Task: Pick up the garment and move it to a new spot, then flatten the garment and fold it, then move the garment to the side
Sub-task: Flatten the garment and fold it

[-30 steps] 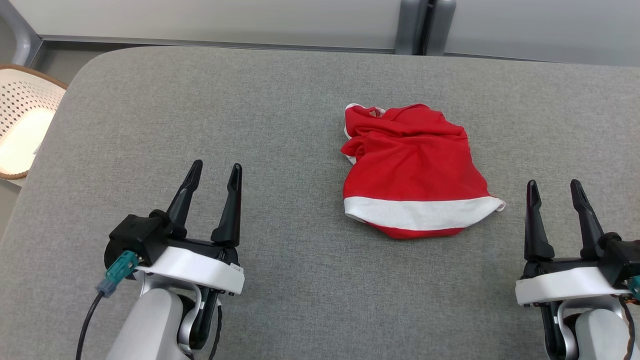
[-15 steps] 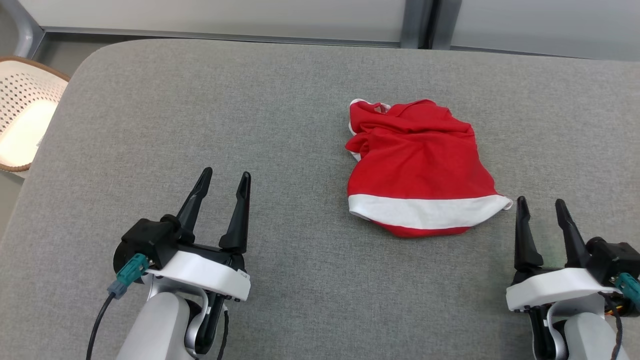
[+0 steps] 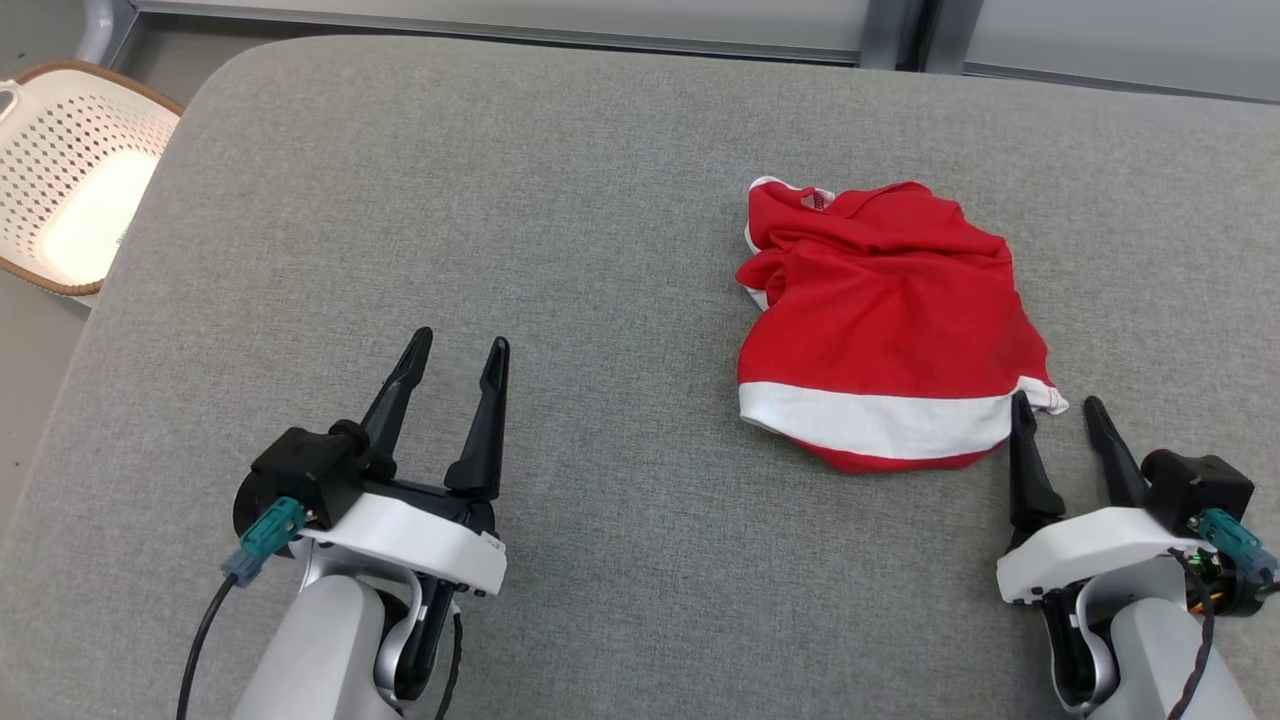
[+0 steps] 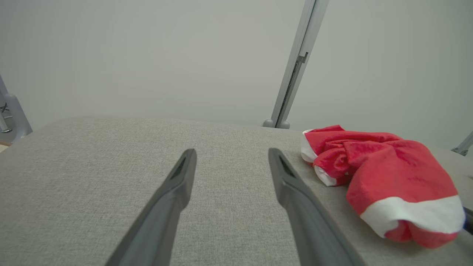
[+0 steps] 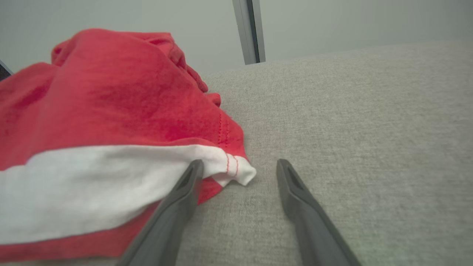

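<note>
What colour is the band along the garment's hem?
White, on a red garment; clearest in the right wrist view.

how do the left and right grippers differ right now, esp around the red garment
The left gripper sits over bare table, well apart from the red garment. The right gripper is at the garment's white-banded corner, which in the right wrist view lies between its fingers. In the head view the left gripper's fingers lean rightward, the right gripper's leftward. Both are open, and neither holds anything.

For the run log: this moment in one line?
red-and-white garment: crumpled, ungrasped | right gripper: open, at hem corner | left gripper: open, away from garment
</note>
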You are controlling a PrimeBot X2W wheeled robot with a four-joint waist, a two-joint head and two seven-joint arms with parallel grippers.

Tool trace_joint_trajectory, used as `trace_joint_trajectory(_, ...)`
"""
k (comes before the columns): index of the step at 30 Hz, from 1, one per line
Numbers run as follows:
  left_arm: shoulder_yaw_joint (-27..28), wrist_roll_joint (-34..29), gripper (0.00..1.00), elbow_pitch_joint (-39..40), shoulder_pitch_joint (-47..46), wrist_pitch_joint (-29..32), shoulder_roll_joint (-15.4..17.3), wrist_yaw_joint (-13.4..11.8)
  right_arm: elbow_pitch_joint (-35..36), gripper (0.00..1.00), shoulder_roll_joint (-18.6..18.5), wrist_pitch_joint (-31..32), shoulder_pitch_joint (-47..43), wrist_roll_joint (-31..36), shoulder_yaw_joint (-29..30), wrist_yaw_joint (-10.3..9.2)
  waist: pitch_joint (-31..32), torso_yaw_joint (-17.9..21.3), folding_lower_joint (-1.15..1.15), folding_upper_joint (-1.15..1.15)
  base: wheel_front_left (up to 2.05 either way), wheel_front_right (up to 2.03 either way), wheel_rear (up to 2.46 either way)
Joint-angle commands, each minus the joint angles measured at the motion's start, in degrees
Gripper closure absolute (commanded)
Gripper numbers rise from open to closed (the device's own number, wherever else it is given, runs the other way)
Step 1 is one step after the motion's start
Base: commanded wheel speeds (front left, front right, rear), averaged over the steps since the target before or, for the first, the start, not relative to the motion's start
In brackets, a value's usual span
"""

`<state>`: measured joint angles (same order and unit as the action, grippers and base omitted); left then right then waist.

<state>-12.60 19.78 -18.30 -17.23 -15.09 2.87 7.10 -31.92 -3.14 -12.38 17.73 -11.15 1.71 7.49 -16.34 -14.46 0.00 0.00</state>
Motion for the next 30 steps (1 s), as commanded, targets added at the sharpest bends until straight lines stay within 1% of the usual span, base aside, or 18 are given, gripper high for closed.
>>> trace_joint_trajectory(1, -0.1, 0.2, 0.0, -0.1, -1.0, -0.1, 0.1, 0.3, -1.0, 0.03, -0.2, -0.3, 0.5, -0.4, -0.2, 0.0, 0.0, -0.1, 0.0, 0.0, 0.0, 0.0, 0.0)
trace_joint_trajectory(2, -0.2, 0.2, 0.0, -0.3, -1.1, -0.1, 0.1, 0.3, -1.5, 0.68, -0.3, -0.4, 0.8, -0.7, -0.4, 0.0, 0.0, -0.1, 0.0, 0.0, 0.0, 0.0, 0.0)
trace_joint_trajectory(3, -0.3, 0.2, 0.0, -0.4, -1.1, -0.1, 0.1, 0.3, -1.8, 1.0, -0.5, -0.6, 1.0, -0.7, -0.8, 0.0, 0.1, -0.1, 0.0, 0.0, 0.0, 0.0, 0.0)
trace_joint_trajectory(8, -0.1, -0.2, 0.0, -0.7, -0.8, -0.1, 0.1, 0.3, -1.6, 1.0, -1.9, -1.8, 1.7, -1.2, -1.9, -0.01, 0.8, 0.6, 0.0, 0.0, 0.0, 0.0, 0.0)
trace_joint_trajectory(12, 0.3, -0.5, 0.0, -0.8, -0.4, -0.1, 0.1, 0.3, 0.6, 1.0, -3.4, -2.5, 1.6, 0.3, -0.2, -0.01, 1.5, 1.8, 0.0, 0.0, 0.0, 0.0, 0.0)
trace_joint_trajectory(14, 0.4, -0.5, 0.0, -0.6, -0.1, -0.1, 0.1, 0.3, 2.4, 1.0, -4.4, -2.7, 1.5, 1.6, 2.3, -0.01, 1.9, 2.6, 0.0, 0.0, 0.0, 0.0, 0.0)
trace_joint_trajectory(16, 0.3, -0.6, 0.0, -0.6, 0.1, -0.1, 0.1, 0.3, 4.2, 1.0, -5.3, -2.8, 1.3, 3.3, 6.3, -0.01, 2.2, 3.4, 0.0, 0.0, 0.0, 0.0, 0.0)
trace_joint_trajectory(19, 0.2, -0.4, 0.0, -0.6, 0.3, -0.1, 0.1, 0.3, 6.5, 1.0, -5.8, -2.8, 1.0, 5.8, 11.9, -0.01, 2.6, 4.8, 0.0, 0.0, 0.0, 0.0, 0.0)
trace_joint_trajectory(21, -0.1, -0.3, 0.0, -0.5, 0.3, -0.1, 0.1, 0.4, 7.5, 1.0, -6.0, -1.6, 0.7, 7.5, 14.9, -0.01, 2.7, 5.5, 0.0, 0.0, 0.0, 0.0, 0.0)
trace_joint_trajectory(23, -0.3, -0.2, 0.0, -0.4, 0.2, -0.1, 0.1, 0.4, 7.9, 1.0, -6.0, -0.9, 0.6, 8.4, 16.0, -0.01, 2.6, 5.8, 0.0, 0.0, 0.0, 0.0, 0.0)
trace_joint_trajectory(27, -1.2, 0.1, 0.0, -0.4, -0.6, -0.1, 0.1, 0.4, 7.4, 1.0, -5.4, 3.1, 0.3, 12.9, 19.4, -0.01, 2.2, 6.6, 0.0, 0.0, 0.0, 0.0, 0.0)
trace_joint_trajectory(29, -1.7, 0.2, 0.0, -0.6, -0.8, -0.1, 0.1, 0.4, 7.4, 0.0, -4.7, 4.2, 0.5, 15.4, 21.8, -0.01, 2.1, 6.8, 0.0, 0.0, 0.0, 0.0, 0.0)
trace_joint_trajectory(30, -1.9, 0.2, 0.0, -0.7, -0.9, -0.1, 0.1, 0.4, 7.7, 0.0, -3.9, 4.1, 0.9, 16.1, 22.4, -0.01, 2.1, 6.9, 0.0, 0.0, 0.0, 0.0, 0.0)
